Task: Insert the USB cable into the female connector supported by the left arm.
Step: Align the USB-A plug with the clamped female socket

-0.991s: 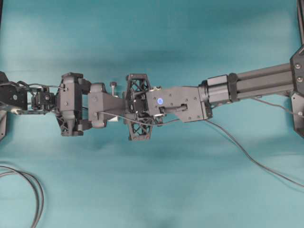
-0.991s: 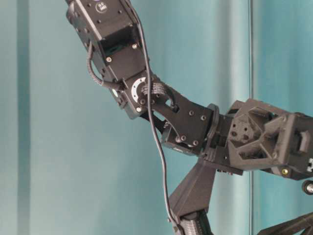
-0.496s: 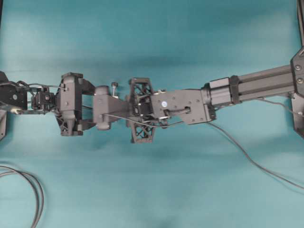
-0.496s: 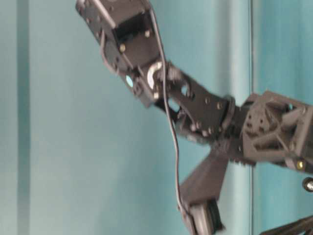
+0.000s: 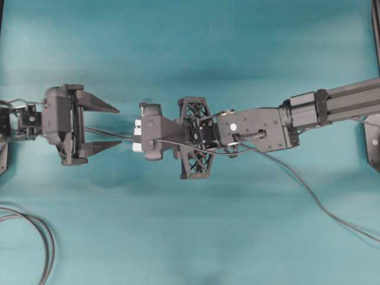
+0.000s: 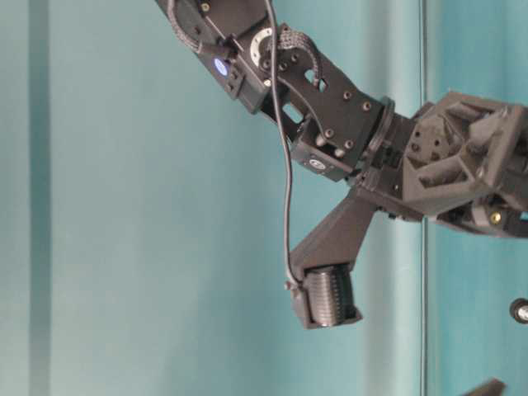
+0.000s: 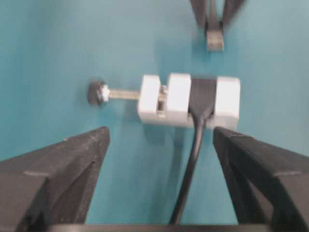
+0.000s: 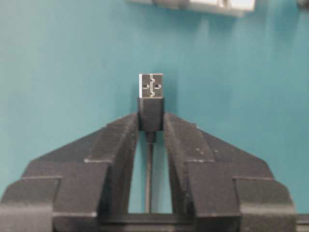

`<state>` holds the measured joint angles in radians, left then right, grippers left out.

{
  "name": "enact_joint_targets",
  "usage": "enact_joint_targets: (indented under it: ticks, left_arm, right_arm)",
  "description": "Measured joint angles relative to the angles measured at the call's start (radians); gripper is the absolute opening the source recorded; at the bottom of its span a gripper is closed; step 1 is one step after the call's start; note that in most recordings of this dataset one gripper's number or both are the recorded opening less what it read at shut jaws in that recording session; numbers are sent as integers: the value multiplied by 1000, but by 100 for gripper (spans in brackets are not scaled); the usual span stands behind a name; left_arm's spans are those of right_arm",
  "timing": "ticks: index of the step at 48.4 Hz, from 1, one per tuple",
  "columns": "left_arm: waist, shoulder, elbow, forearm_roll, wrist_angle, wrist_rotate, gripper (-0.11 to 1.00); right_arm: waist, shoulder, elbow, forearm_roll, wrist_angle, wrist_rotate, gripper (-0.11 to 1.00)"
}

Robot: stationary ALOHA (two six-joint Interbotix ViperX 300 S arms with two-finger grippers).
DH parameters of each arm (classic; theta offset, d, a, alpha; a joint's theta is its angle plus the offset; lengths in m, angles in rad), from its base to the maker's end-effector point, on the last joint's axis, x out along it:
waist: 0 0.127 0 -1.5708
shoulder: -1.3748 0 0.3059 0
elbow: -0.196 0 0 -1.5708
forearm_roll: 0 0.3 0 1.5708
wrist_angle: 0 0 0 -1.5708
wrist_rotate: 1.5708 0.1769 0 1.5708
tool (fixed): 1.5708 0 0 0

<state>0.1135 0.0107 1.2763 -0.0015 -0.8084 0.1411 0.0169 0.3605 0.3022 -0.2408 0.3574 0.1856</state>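
Note:
The female connector (image 7: 188,99), a white block with a black band and a knobbed stem (image 7: 98,93), lies on the teal cloth. Its thin black tail (image 7: 192,164) runs back between my left gripper's fingers. My left gripper (image 7: 161,133) is open and stands a short way back from the block, touching nothing. Overhead, the left gripper (image 5: 105,126) sits left of the connector (image 5: 137,126), which peeks out from under my right gripper (image 5: 144,132). My right gripper (image 8: 151,118) is shut on the USB cable's black collar. Its silver plug (image 8: 151,86) points at the connector (image 8: 193,5) and stays apart from it.
Thick black cables (image 5: 43,237) loop at the bottom left of the cloth. The USB cable (image 5: 320,205) trails off to the right edge. The right arm's long forearm (image 5: 344,98) reaches in from the right. Teal cloth is behind the arms.
My left gripper has drawn back to the left, off the connector, which stays on the cloth. The right gripper has moved right with the plug.

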Motion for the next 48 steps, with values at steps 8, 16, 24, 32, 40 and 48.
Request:
enact_joint_targets:
  ticks: [8, 16, 24, 32, 40, 48]
  left_arm:
    - [0, 74, 8, 0, -84, 0, 92]
    - [0, 195, -2, 0, -213, 0, 92]
    - [-12, 285, -34, 2, -305, -2, 92]
    - [-32, 293, -58, 2, -295, 0, 91]
    - [-41, 293, -64, 2, -272, -2, 91]
    - [-43, 293, -64, 2, -264, -2, 92]
  right_arm:
    - [-12, 2, 0, 0, -5, 0, 20]
    - [-20, 2, -2, 0, -3, -2, 20]
    - [-20, 2, -29, 0, 8, -8, 20]
    - [-17, 2, -51, 0, 15, -17, 20]
    - [-17, 2, -52, 0, 15, -20, 20]
    - [-18, 6, -52, 0, 3, -20, 20]
